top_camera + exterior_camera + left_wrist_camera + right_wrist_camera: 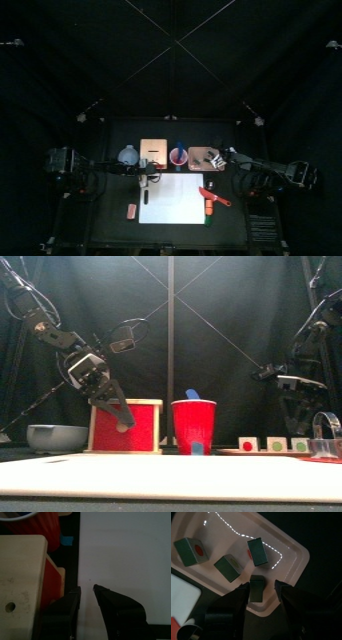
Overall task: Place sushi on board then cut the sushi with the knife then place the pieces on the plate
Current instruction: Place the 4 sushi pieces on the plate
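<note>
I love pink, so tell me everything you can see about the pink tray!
The pink tray is flat, like plastic, with a low rim and rounded corners. It lies level on the table, right of the red cup. Four dark green sushi blocks lie apart on it. The right end effector hangs over one, jaws open.

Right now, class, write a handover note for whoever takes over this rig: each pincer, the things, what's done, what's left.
Left pincer: slightly open, empty, over the white board beside the wooden box.
Right pincer: open over the pink plate, one sushi piece between its jaws.
Three other pieces lie on the plate; red knife at the board's right edge.
Done: cutting; no sushi shows on the board.
Left: confirm the last piece rests, then lift away.
</note>
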{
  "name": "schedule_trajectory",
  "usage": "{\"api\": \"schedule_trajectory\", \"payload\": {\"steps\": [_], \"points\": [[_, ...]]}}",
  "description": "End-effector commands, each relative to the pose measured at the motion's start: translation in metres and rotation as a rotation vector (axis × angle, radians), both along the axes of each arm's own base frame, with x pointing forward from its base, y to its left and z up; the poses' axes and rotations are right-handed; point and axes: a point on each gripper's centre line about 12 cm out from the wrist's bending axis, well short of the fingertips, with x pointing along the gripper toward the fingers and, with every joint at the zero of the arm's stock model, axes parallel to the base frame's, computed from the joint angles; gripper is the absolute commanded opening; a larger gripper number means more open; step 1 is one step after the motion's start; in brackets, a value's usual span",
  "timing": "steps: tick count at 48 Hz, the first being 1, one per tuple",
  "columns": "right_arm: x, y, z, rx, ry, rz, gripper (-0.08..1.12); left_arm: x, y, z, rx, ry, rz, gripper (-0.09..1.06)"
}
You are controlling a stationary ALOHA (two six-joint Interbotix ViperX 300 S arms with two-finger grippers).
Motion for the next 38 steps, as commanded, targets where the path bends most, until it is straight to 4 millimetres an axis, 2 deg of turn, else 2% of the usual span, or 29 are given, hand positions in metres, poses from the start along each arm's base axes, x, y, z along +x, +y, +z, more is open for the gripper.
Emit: {"api": "schedule_trajectory", "payload": {"steps": [1,11,15,31,38], "points": [[0.016,0.019,0.031,-0.041,-0.135,0.095,0.81,0.005,-0.001,0.006,-0.001,-0.023,-0.003,0.70],[0.041,0.051,0.045,-0.080,-0.316,0.281,0.81,0.005,-0.004,0.006,-0.003,-0.023,-0.009,0.70],[0.050,0.059,0.043,-0.098,-0.358,0.344,0.81,0.004,-0.007,0.005,-0.005,-0.021,-0.015,0.70],[0.054,0.060,0.009,-0.081,-0.277,0.380,0.81,0.006,-0.010,0.007,-0.003,-0.025,-0.027,0.70],[0.057,0.059,0.004,-0.071,-0.254,0.380,0.81,0.007,-0.008,0.007,-0.004,-0.027,-0.018,0.70]]}}
